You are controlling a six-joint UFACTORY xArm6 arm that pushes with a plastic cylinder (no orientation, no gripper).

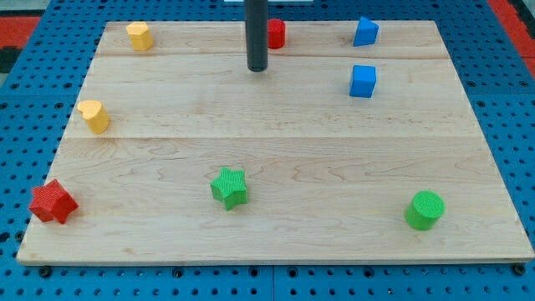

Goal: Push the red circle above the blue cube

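The red circle (276,33) is a short red cylinder near the view's top edge, partly hidden behind my rod. The blue cube (362,81) sits to its right and a little lower. My tip (257,68) rests on the board just left of and below the red circle, close to it; I cannot tell if they touch.
A second blue block (365,31) lies above the blue cube at the top. Yellow blocks sit at top left (139,36) and at the left (94,115). A red star (53,202), a green star (229,187) and a green cylinder (425,209) lie along the bottom. The wooden board (276,242) has blue pegboard around it.
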